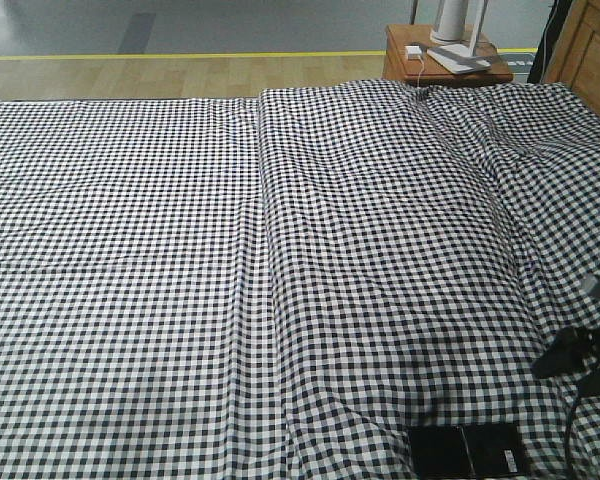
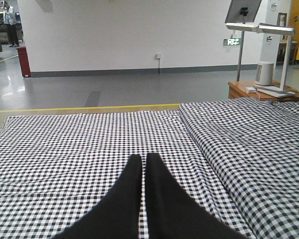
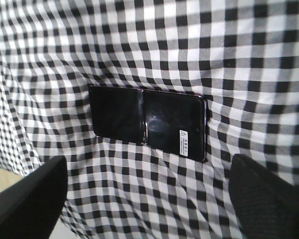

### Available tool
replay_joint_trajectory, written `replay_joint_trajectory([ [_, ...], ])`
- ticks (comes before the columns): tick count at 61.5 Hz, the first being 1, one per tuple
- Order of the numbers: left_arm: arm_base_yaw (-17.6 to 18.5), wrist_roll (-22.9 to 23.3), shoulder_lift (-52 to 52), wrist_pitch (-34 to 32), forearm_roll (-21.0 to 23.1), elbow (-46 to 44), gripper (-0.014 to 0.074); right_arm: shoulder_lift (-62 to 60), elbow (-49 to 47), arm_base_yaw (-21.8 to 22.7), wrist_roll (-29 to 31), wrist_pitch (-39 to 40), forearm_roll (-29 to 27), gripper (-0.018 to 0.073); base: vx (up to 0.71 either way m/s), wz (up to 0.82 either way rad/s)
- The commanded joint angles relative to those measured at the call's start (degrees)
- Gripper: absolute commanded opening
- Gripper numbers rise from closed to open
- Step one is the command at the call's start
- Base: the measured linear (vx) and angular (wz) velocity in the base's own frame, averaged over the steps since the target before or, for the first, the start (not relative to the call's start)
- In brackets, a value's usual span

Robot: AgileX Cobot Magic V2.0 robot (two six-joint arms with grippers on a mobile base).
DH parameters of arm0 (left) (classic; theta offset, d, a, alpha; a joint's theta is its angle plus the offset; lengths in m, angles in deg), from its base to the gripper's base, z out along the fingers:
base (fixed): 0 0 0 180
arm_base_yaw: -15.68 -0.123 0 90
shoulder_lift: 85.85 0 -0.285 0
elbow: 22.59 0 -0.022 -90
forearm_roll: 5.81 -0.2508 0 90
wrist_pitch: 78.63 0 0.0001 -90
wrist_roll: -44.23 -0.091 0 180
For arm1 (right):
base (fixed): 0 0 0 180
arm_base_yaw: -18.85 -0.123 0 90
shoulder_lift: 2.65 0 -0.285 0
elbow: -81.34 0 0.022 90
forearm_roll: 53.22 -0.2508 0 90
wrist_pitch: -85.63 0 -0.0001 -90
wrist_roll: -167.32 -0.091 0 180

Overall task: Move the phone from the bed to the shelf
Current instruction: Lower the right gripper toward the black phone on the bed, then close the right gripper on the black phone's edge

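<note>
Right tool [image 3: 147,167]: fingers spread wide, holds nothing, hangs above the phone [image 3: 148,121] without touching it; left tool [image 2: 143,160]: fingers pressed together, empty, low over the bed [image 1: 180,250]. Progress: barely begun by the look of it, grasp not yet made, lift and carry to the shelf all outstanding, shelf itself not in view. Phone: thin glossy black slab, seam across the middle, small white sticker near one end, flat on the gingham cover close to the bed's near edge.
</note>
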Motion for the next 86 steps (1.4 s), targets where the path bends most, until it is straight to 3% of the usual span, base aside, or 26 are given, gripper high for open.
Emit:
replay_joint_trajectory([
  [1, 0.2, 0.5, -0.4, -4.1, 0.6, -1.4, 0.0001, 0.9, -2.3, 0.3, 2.9, -3.0, -2.4, 0.0608, 0.0, 0.0],
  [18, 0.2, 0.5, -0.4, -4.1, 0.6, -1.4, 0.0001, 10.9, -4.8, 0.3, 9.1, -6.6, -7.8, 0.0596, 0.0, 0.0],
  [52, 0.2, 0.5, -0.4, -4.1, 0.6, -1.4, 0.0001, 19.0, -10.5, 0.3, 12.2, -6.2, -7.6, 0.0594, 0.0, 0.0],
  [86, 0.2, 0.5, -0.4, -4.1, 0.6, -1.4, 0.0001, 24.3, -10.5, 0.3, 17.6, -7.2, -12.9, 0.0594, 0.0, 0.0],
])
